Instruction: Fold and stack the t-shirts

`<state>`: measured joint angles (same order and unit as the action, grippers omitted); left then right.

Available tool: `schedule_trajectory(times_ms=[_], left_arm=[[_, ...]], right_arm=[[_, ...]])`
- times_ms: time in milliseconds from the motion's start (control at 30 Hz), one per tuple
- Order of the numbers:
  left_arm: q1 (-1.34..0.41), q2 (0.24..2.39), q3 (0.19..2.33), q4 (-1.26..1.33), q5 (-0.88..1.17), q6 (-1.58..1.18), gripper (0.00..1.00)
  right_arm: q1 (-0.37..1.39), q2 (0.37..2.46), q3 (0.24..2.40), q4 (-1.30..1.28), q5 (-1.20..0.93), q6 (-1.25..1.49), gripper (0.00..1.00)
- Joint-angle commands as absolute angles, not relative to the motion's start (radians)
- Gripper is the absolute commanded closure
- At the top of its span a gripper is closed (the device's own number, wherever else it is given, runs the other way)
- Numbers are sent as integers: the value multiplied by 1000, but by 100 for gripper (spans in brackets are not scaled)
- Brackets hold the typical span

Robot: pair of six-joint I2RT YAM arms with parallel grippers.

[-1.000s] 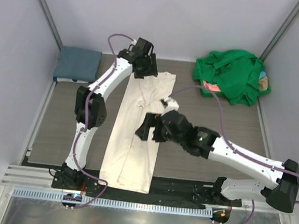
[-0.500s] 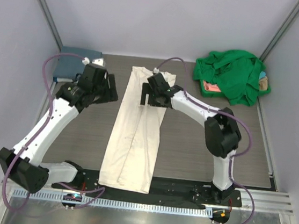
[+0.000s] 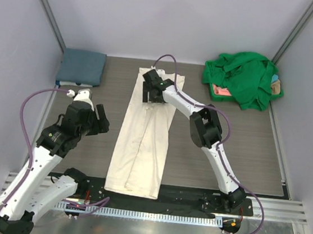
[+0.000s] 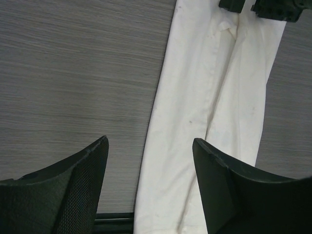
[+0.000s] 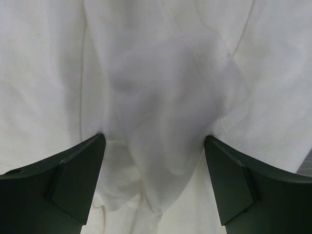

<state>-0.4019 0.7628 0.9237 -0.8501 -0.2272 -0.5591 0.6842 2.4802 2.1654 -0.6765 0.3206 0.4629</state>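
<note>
I read the cream-white trousers as soft, matt, creased cloth, the table as matt grey wood-grain, and the fingers of the left gripper as matt black textured plastic.

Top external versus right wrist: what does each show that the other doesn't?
Only the top view: the blue shirt folded at the far left corner, the green shirt heaped at the far right, and the cream trousers at full length as a long strip. Only the right wrist: a bunched ridge of cloth between open fingers. Both: the cream trousers, with the right gripper over its far end.
</note>
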Motion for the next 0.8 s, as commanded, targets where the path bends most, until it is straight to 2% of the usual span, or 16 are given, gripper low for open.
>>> schedule_trajectory(times_ms=[0,200,400,500,600,767], left_arm=[[-405,756,874,-759,-227,-538,29],[-403,785,868,-747,-224,-528,29],[-405,828,865,-750,-173,-573,30],[-405,828,826,-721,-132,-656,31],[-405,828,749,-660,-54,-724,33],[-413,824,588,-551,53,-813,35]], right_arm=[[588,2584,2244,-764,384,417,11],[514,2740,2541,-733,289,307,9],[489,2723,2487,-408,-58,167,8],[499,2698,2507,-399,-149,108,6],[515,2544,2415,-376,-112,90,4],[520,2163,2067,-308,-57,172,2]])
